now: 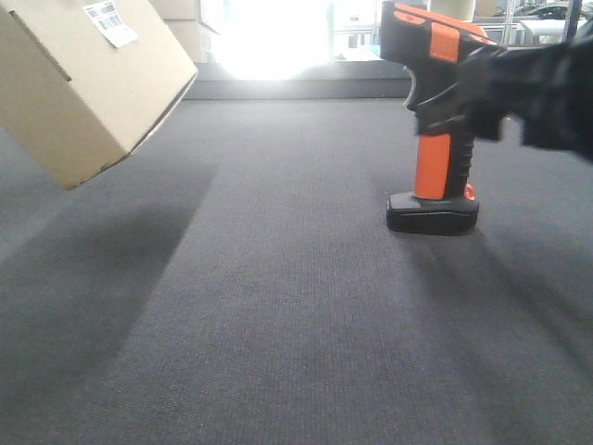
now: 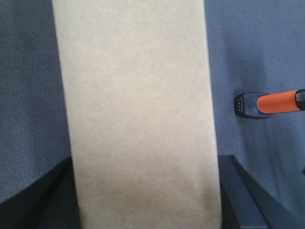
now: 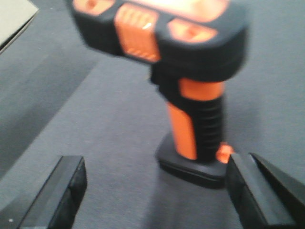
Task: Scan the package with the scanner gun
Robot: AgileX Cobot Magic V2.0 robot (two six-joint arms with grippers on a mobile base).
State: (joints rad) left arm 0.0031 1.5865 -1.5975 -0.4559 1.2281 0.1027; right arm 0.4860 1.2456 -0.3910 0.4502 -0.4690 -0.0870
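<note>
Barcode label (image 1: 109,22) on tilted package (image 1: 88,88)

Dk grey woven carpet (image 1: 278,324) fills foregrnd in all 3 views. Bkgd, front view: low dark ledge (image 1: 296,89) along far edge; overexposed bright opening (image 1: 273,37) above; tan boxes (image 1: 195,39) stacked left of it; metal framework (image 1: 542,28) upper rt, indistinct.

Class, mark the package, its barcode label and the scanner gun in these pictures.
package (image 1: 97,93): front-facing view, on its tan side face.
barcode label (image 1: 109,22): front-facing view, on the white sticker's middle.
scanner gun (image 1: 434,167): front-facing view, on its orange handle.
</note>
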